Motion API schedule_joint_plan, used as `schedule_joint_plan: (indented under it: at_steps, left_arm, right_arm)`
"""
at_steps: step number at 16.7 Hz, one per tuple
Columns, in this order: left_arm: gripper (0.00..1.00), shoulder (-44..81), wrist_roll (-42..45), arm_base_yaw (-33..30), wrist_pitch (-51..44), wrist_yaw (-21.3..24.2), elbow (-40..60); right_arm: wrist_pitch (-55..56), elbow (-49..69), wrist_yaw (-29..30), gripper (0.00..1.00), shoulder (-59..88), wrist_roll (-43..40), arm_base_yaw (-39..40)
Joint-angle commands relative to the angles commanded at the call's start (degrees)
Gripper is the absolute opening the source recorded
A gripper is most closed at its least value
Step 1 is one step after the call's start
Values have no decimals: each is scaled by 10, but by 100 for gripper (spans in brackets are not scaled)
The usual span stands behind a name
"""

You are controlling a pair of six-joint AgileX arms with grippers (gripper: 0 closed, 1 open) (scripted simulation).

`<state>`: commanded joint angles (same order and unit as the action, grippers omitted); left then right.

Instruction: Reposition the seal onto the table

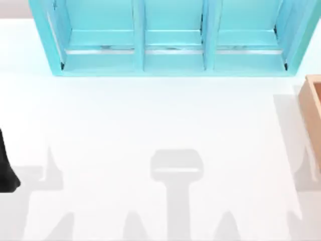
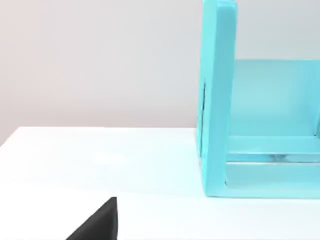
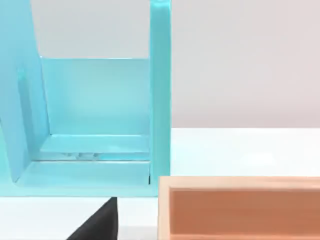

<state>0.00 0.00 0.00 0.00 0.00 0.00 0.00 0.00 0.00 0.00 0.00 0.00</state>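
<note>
The seal is out of view. The table [image 1: 150, 115] is a plain glossy white surface spreading in front of the shelf. A black part of my left arm [image 1: 7, 165] shows at the table's left edge in the top view. A dark corner of my left gripper [image 2: 97, 225] juts in low over the table in the left wrist view. My right gripper [image 3: 97, 222] appears the same way in the right wrist view, close to the tan box and the shelf's right end. Nothing is seen held by either.
A turquoise shelf unit [image 1: 170, 45] with three compartments stands along the back of the table. A tan wooden box [image 1: 312, 110] sits at the right edge, in front of the shelf's right end [image 3: 160, 100]. Grey arm shadows lie on the front of the table.
</note>
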Motion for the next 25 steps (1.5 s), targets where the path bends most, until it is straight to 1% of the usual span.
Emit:
schedule_joint_plan:
  at_steps: [4,8,19,25]
  left_arm:
    - [100,0,0,0,0,0,0]
    - [100,0,0,0,0,0,0]
    - [100,0,0,0,0,0,0]
    - [100,0,0,0,0,0,0]
  right_arm:
    - [-13,14,2,100,17,-5,-6]
    - [-90,98,7,100,118,-32,-34]
    - [-453,499,-4,100,610,-135,-136]
    - [-629,660,0,100,844,-182,-187]
